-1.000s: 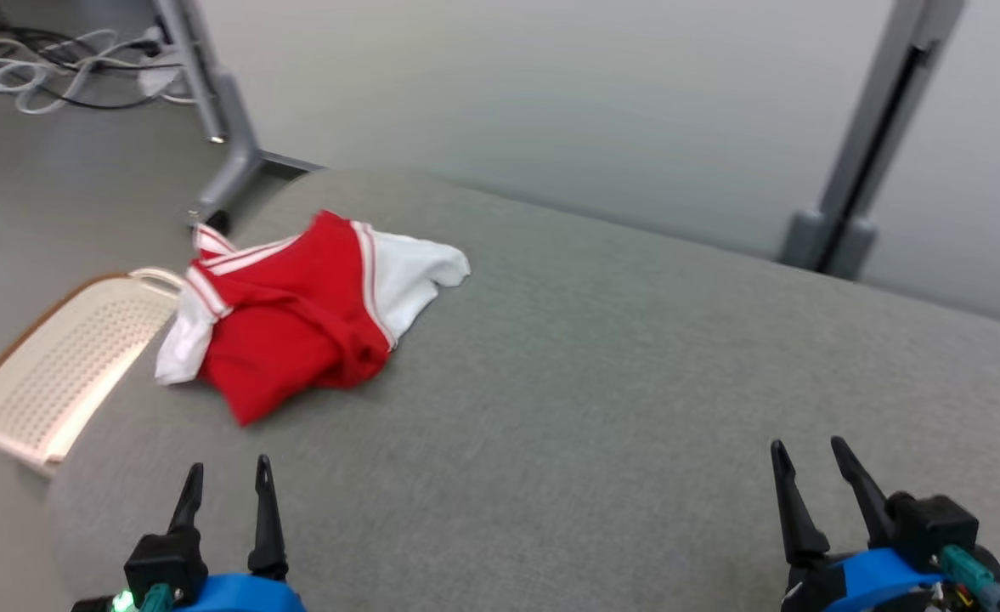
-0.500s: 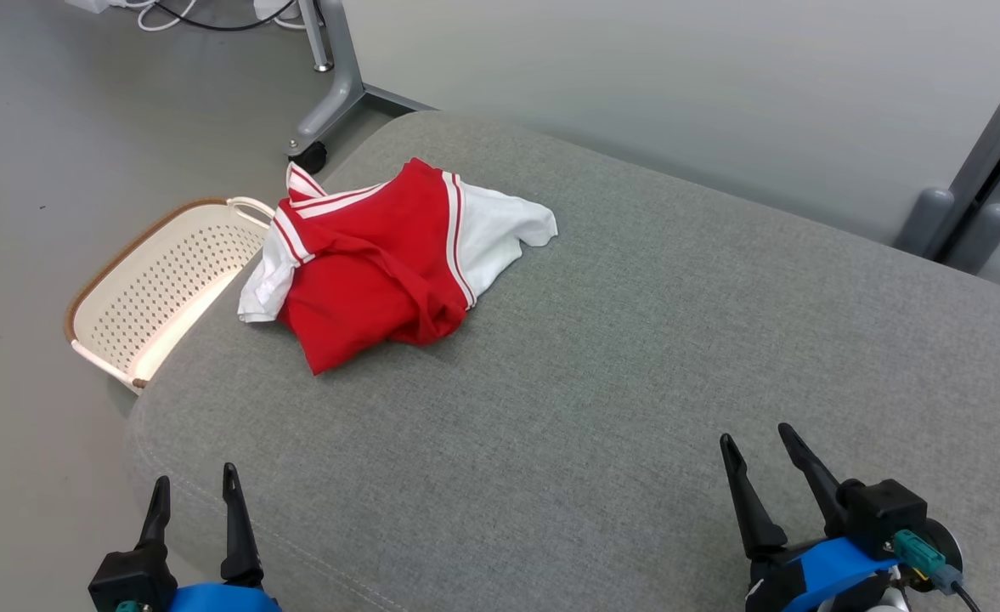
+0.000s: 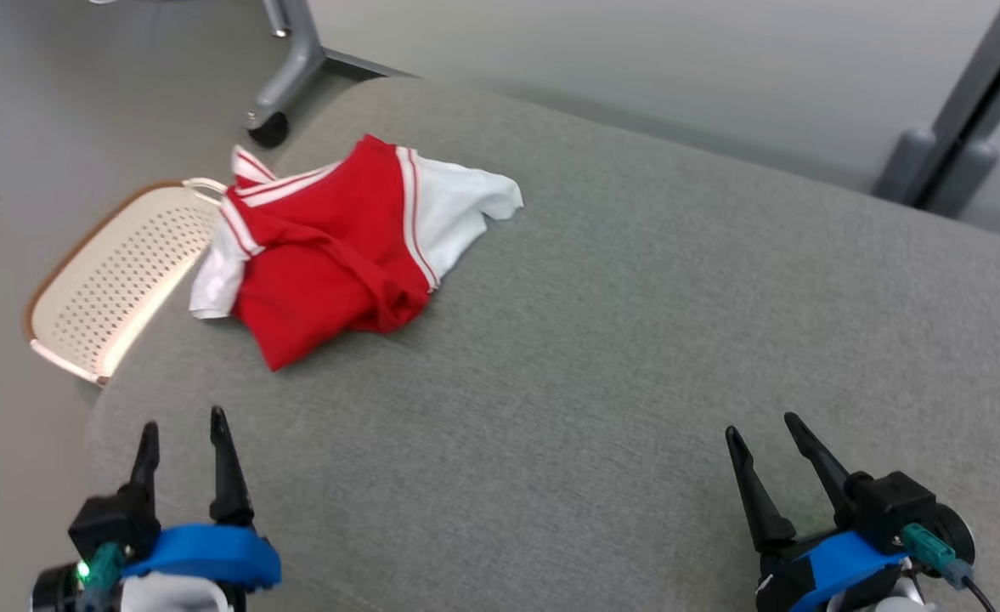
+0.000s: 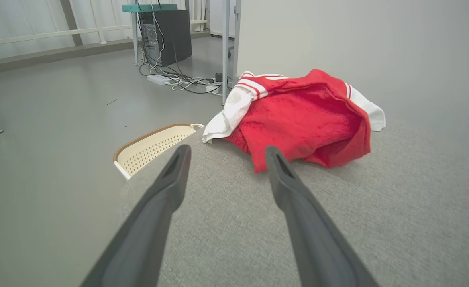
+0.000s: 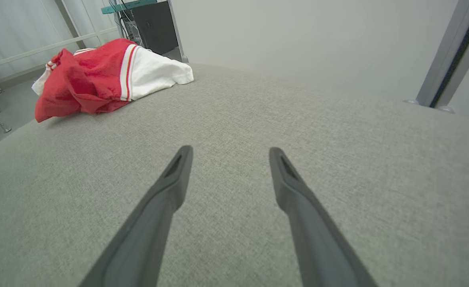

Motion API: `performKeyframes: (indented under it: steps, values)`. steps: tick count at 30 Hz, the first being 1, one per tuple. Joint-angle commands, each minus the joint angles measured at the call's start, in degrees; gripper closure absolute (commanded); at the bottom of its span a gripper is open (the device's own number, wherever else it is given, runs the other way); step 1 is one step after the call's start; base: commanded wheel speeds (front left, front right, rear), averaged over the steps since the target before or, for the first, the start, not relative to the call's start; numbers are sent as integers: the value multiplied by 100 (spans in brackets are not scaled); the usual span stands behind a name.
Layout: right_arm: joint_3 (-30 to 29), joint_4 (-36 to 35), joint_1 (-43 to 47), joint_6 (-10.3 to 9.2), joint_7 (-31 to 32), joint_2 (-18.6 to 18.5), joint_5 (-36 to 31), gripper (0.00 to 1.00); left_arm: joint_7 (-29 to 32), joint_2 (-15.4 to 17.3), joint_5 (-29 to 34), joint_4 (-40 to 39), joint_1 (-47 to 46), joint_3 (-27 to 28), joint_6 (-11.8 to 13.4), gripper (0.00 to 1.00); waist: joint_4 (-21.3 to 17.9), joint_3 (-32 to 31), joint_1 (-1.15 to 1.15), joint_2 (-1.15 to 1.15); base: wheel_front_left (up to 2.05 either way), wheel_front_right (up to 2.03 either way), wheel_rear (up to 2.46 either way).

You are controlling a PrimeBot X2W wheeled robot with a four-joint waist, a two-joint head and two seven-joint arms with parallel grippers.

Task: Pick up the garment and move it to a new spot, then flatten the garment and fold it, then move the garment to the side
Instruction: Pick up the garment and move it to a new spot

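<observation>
Currently the crumpled garment (image 3: 330,246) lies ungrasped at the cushion's (image 3: 601,340) far left corner; left gripper (image 3: 182,421) and right gripper (image 3: 761,425) hover along its near edge, jaws wide, poised to reach.

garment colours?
Red garment with white sleeves and red-and-white striped trim; clearest in head view.

From the head we look down and forward over the grey cushion (image 3: 601,340). Our two wrist cameras sit low and near its surface, looking far along it; all three views share the red and white garment (image 3: 321,255).
</observation>
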Motion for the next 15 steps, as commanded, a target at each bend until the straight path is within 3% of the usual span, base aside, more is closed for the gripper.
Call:
performKeyframes:
  steps: [1, 15]
  values:
    - [73, -62, -137, 3, -27, -83, 52, 0, -16, -3, 35, 85, -257, 70, -23, 0, -88, 109, 0, -1, 0, 0, 0]
    - [518, -287, -515, 2, -27, -636, 294, 0, -16, 71, 376, 1000, -2191, 489, -96, 0, -726, 1094, 0, -1, 0, 0, 0]
